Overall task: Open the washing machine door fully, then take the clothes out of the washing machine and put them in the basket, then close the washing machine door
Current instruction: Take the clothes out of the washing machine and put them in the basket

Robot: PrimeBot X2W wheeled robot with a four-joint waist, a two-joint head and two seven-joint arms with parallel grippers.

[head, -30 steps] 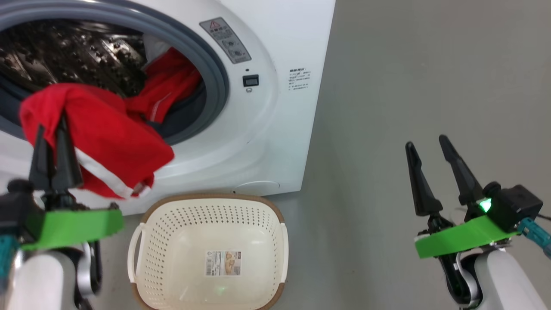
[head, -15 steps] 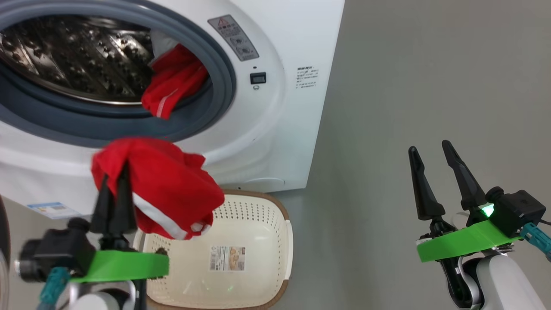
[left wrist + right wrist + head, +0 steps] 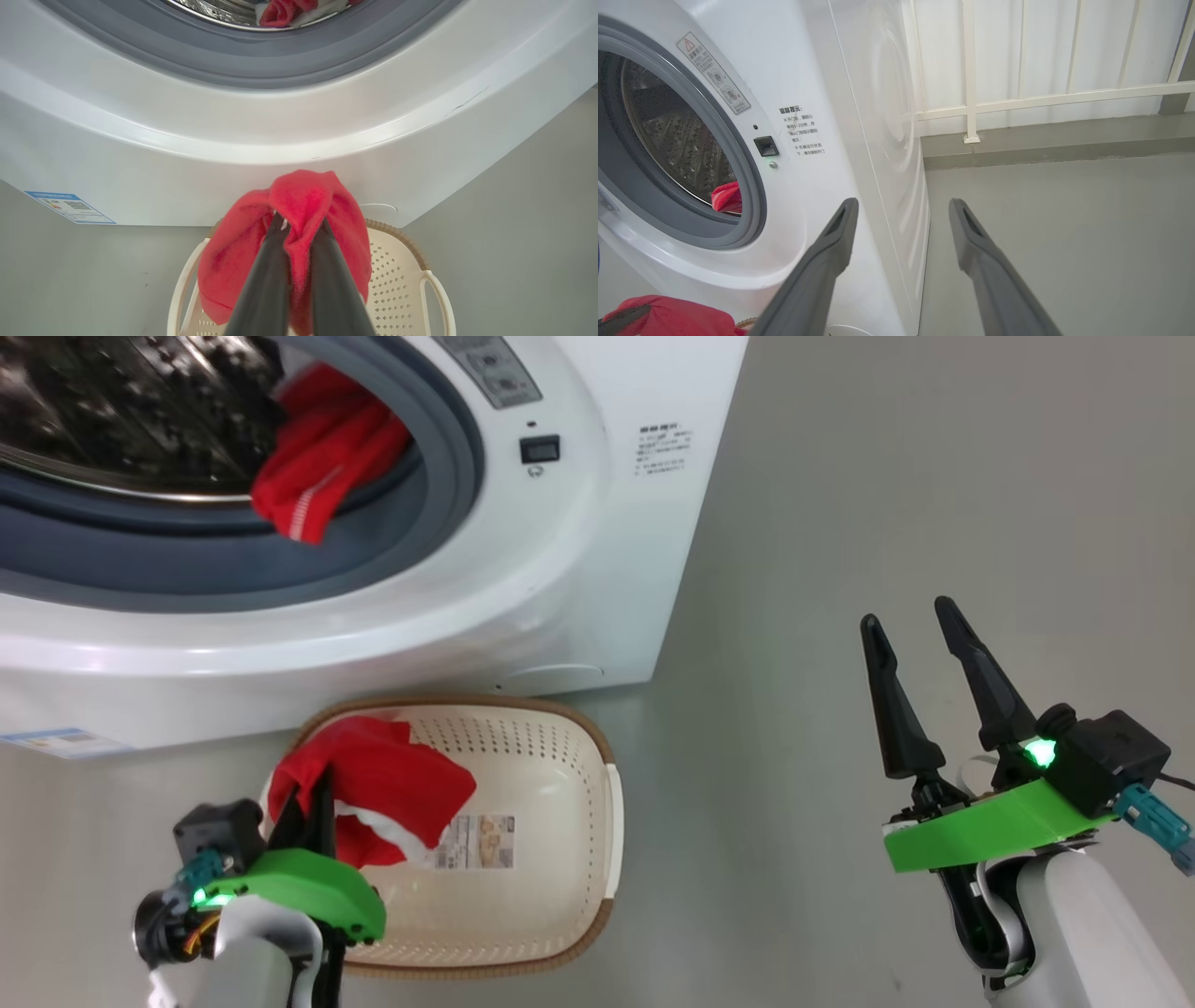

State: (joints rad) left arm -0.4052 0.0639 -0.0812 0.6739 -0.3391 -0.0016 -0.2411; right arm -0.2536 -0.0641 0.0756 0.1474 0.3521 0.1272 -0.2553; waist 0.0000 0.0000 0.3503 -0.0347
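**Red garment held over the basket's far-left corner**

The red garment point(image 3: 387, 784) was bunched and draped over the tips of the left gripper point(image 3: 313, 786), whose fingers were drawn narrow and pinched a fold of the cloth between them. In the head view its long axis ran from the far-left rim of the basket point(image 3: 551, 775) down toward the paper label point(image 3: 476, 842). The white-trimmed edge hung lowest, just beside that label. Whether the cloth touched the basket bottom could not be told. The gripper's fingers pointed toward the washing machine point(image 3: 597, 569).

The basket stood on the floor point(image 3: 887, 476), against the foot of the machine's front, near its right corner. A blue sticker point(image 3: 56, 744) sat low on that front, to the left.

A second red piece point(image 3: 317, 457) lay at the right side of the drum point(image 3: 140, 411). It spilled over the steel lip onto the grey ring point(image 3: 448, 457), white stripe pointing down and outward.

The right gripper point(image 3: 907, 616) hung over bare floor, well apart from the basket. Its fingers were spread wide, held nothing, and pointed past the machine's right front corner.
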